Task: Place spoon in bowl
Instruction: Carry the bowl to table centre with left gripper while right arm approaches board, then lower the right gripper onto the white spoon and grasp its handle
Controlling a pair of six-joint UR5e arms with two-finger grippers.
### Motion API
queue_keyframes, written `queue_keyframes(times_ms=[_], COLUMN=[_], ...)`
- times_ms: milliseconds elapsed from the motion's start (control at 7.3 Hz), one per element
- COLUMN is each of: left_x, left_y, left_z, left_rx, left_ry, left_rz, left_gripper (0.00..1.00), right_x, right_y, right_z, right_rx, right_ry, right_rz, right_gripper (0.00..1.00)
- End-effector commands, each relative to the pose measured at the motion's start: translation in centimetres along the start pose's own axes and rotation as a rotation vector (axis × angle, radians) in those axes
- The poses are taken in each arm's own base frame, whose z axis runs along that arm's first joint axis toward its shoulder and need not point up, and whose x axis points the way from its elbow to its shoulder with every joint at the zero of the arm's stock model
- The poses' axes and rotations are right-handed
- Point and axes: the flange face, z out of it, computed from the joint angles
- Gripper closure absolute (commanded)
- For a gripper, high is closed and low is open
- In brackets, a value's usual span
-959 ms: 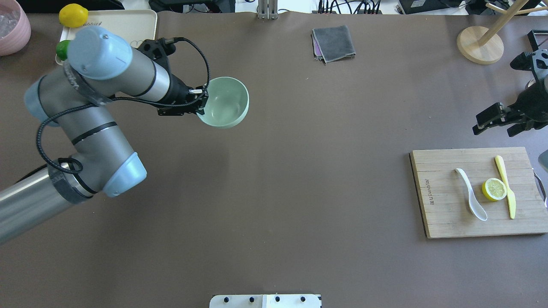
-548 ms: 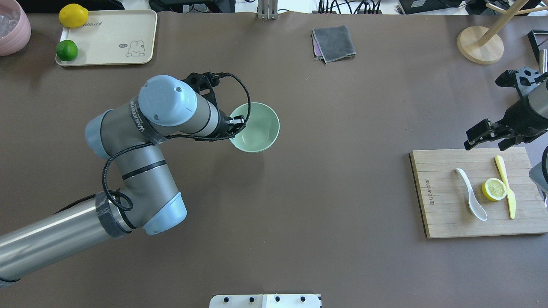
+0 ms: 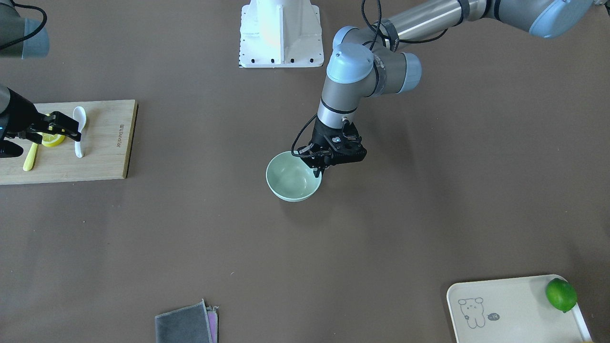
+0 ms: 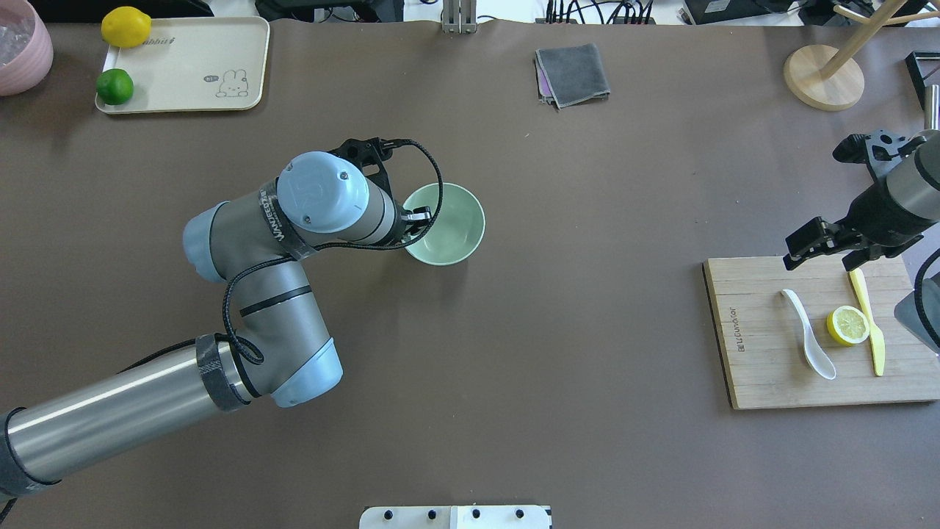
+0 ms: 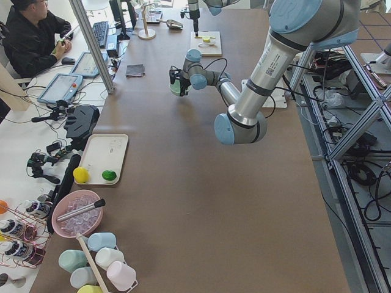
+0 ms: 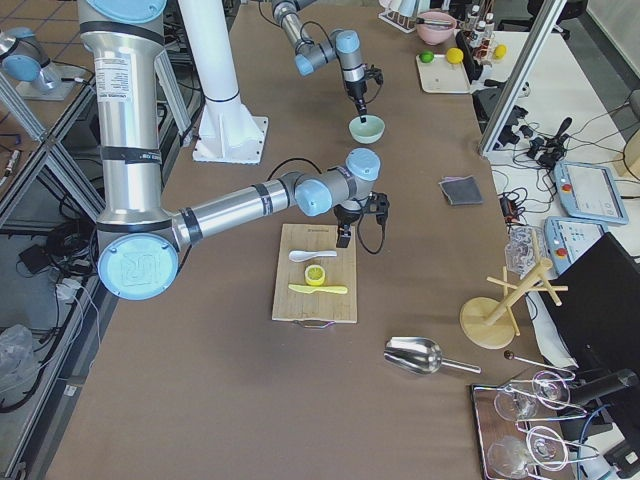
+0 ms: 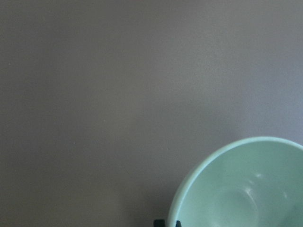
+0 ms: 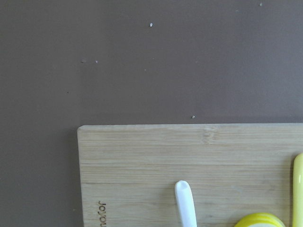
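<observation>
The pale mint-green bowl [image 4: 449, 220] is upright near the middle of the table. It also shows in the front view [image 3: 289, 180] and the left wrist view [image 7: 246, 189]. My left gripper [image 4: 416, 220] is shut on the bowl's rim on its left side. I cannot tell whether the bowl touches the table. The white spoon [image 4: 808, 335] lies on the wooden cutting board [image 4: 764, 386] at the right, scoop toward me. My right gripper [image 4: 828, 250] is open and empty, above the board's far edge. In the right wrist view the spoon handle [image 8: 185, 203] shows on the board.
A lemon half [image 4: 848, 325] and a yellow plastic knife [image 4: 871, 323] lie right of the spoon. A cream tray [image 4: 191, 62] with a lime [image 4: 114, 86] and lemon [image 4: 125, 26] is far left. A grey cloth [image 4: 573, 73] and a wooden stand [image 4: 822, 77] are at the back.
My left arm has carried the bowl from near the tray rightward and toward me, to mid-table. My right gripper has moved left and down toward the cutting board's far edge.
</observation>
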Motion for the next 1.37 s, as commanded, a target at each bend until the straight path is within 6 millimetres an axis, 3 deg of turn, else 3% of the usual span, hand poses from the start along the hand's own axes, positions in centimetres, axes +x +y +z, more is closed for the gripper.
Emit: queue_keyframes(times_ms=[0, 137, 548, 685, 959, 1233], left_x=[0.2, 0.3, 1.3, 1.1, 0.9, 0.8], left_y=[0.1, 0.0, -0.2, -0.4, -1.0, -1.1], left_z=[-0.3, -0.6, -3.2, -3.3, -3.4, -3.4], left_rx=[0.011, 0.013, 0.015, 0.016, 0.025, 0.026], left_ry=[0.008, 0.014, 0.058, 0.057, 0.057, 0.057], left_rz=[-0.014, -0.013, 0.003, 0.023, 0.044, 0.043], left_gripper=[0.34, 0.02, 0.02, 0.02, 0.02, 0.02], right_x=[-1.1, -0.8, 0.0, -0.3, 1.3, 1.8], right_y=[0.4, 0.3, 0.4, 0.6, -0.3, 0.0], right_z=[1.9, 2.6, 3.5, 4.6, 7.5, 7.7], right_rx=[-0.013, -0.014, -0.018, -0.016, 0.031, 0.04], right_ry=[0.035, 0.056, 0.083, 0.105, 0.06, 0.044], right_rz=[-0.028, -0.027, -0.036, -0.054, -0.122, -0.129], right_gripper=[0.0, 0.0, 0.0, 0.0, 0.01, 0.19])
